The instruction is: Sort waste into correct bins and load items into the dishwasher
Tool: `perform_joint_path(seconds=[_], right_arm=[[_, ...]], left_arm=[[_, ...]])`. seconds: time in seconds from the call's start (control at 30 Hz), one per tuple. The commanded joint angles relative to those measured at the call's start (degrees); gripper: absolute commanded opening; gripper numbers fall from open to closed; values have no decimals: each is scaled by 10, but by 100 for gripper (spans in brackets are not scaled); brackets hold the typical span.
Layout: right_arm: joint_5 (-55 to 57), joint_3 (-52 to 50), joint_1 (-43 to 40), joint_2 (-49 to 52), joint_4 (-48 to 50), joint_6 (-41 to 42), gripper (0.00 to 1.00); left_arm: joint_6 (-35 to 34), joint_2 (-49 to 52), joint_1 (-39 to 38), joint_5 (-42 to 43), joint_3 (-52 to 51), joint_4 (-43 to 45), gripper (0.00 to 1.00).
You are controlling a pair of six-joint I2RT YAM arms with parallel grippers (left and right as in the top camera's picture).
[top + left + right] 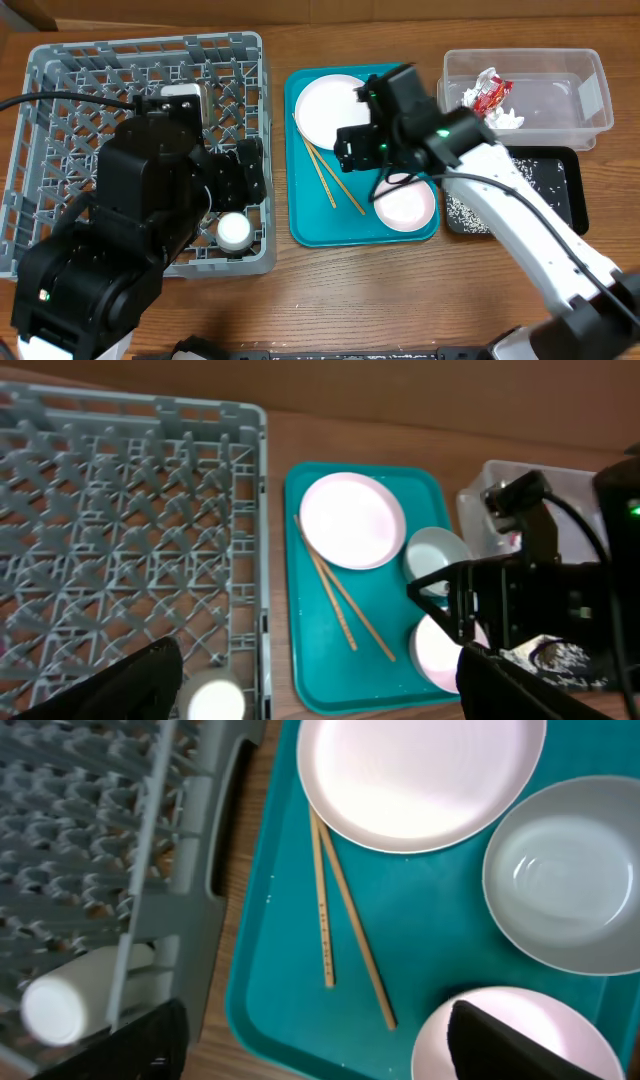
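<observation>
You had both the left gripper and right gripper spread and empty, so the chopsticks needed a low, centred pinch across both sticks.

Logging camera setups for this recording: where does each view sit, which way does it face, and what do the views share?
Overhead: above the table, looking straight down; both arms show over dish rack, teal tray, clear tub, black tray.
Left wrist: over the rack, facing the tray; its dark fingers at bottom, right arm opposite.
Right wrist: low above the tray, looking down; fingertips at bottom.
All share plate, chopsticks, cup.
</observation>
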Motion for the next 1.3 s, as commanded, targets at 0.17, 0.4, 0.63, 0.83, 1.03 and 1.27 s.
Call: perform_joint_path(seconds=[0.17,0.4,0.63,0.83,1.03,1.27], right_arm=[[40,11,5,45,9,7,75],[43,11,6,58,13,7,69],[85,11,5,58,17,56,68],[96,11,5,58,17,105,68],[96,11,5,58,16,158,68],[101,11,-3,58,3,234,68]], left_arm=[[-26,21,4,-57,10,-1,93],[-47,24,21,-53,10,-2,96],[-71,37,29,-45,9,-11,96],[-87,86,29,-33,9,-41,98],[-92,130,29,-33,9,-44,100],[-125,142,28,-9,9,-29,100]])
